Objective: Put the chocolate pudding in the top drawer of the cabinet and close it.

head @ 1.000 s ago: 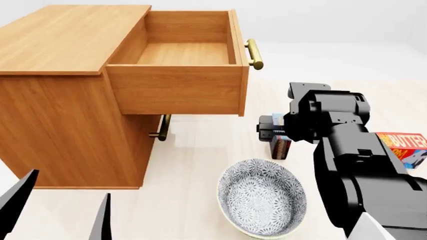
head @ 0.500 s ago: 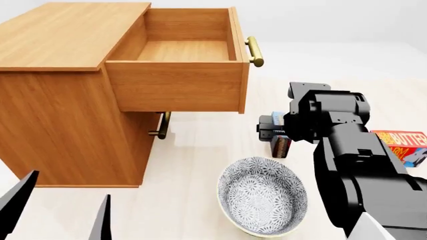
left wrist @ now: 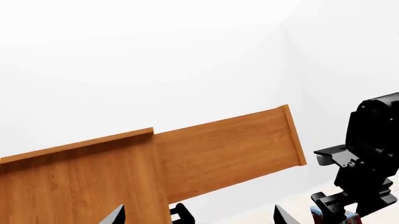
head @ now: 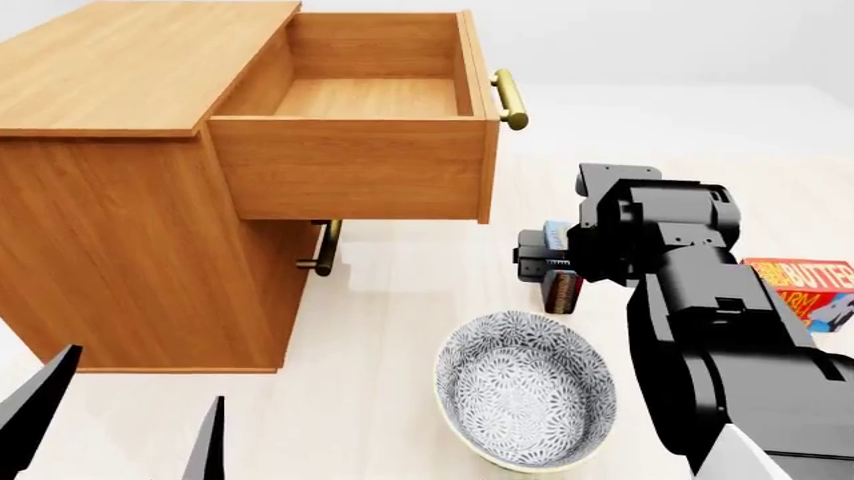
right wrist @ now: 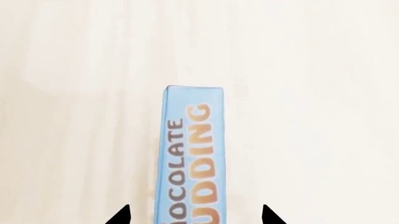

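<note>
The chocolate pudding (right wrist: 190, 154) stands on edge on the pale floor, its light blue lettered edge facing my right wrist camera. My right gripper (right wrist: 194, 217) is open above it, one fingertip on each side with a gap to the box. In the head view the pudding (head: 562, 292) shows dark red-brown under the right gripper (head: 550, 264). The cabinet (head: 120, 200) stands at the left, and its top drawer (head: 360, 100) is pulled out and holds nothing. My left gripper (head: 123, 425) is open and low beside the cabinet (left wrist: 74, 182), below the drawer's side (left wrist: 231, 149).
A patterned grey bowl (head: 525, 390) sits on the floor just in front of the pudding. A red-orange butter box (head: 807, 285) lies at the far right. A lower drawer's brass handle (head: 324, 248) sticks out under the open drawer.
The head view has shifted slightly, so the cabinet sits a little higher in frame. My right gripper and the pudding keep the same place.
</note>
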Tool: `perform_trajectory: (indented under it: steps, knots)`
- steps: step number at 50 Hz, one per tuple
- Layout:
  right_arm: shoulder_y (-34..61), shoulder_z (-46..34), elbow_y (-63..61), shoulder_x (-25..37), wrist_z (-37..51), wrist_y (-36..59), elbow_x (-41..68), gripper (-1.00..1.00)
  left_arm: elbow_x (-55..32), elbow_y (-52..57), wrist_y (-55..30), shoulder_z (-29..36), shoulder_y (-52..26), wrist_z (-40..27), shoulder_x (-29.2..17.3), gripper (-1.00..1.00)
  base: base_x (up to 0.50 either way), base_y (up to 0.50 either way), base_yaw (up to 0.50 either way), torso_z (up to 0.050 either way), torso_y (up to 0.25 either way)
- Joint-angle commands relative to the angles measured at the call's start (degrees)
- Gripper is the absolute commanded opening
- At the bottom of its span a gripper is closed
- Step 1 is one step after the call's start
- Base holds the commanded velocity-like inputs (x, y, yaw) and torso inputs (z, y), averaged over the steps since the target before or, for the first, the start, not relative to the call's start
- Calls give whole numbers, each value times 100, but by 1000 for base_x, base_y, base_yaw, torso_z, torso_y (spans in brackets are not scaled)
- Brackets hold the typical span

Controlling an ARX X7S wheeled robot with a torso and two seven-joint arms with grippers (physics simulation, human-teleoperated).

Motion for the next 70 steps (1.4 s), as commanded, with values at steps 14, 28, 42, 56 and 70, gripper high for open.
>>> perform_trajectory:
  steps: [14, 28, 42, 56, 70]
  knots:
    - [-6, 0, 3, 0, 0, 0, 0, -100, -2, -66, 65, -14, 66, 10, 16, 100, 0, 0, 0, -14, 16]
    - [-6, 0, 3, 0, 0, 0, 0, -100, 31, -106, 106, -84, 72, -126, 23, 100, 0, 0, 0, 0, 0]
    - [-6, 0, 3, 0, 0, 0, 0, -100, -43, -120, 42, -145, 61, -182, 46, 100, 0, 0, 0, 0, 0]
    - [-6, 0, 3, 0, 0, 0, 0, -100, -160, -134, 151, -142, 61, -22, 29, 100, 0, 0, 0, 18, 8]
    - [-6, 0, 3, 0, 0, 0, 0, -100, -46, -156, 128, -135, 119, -17, 43, 100, 0, 0, 0, 49, 23]
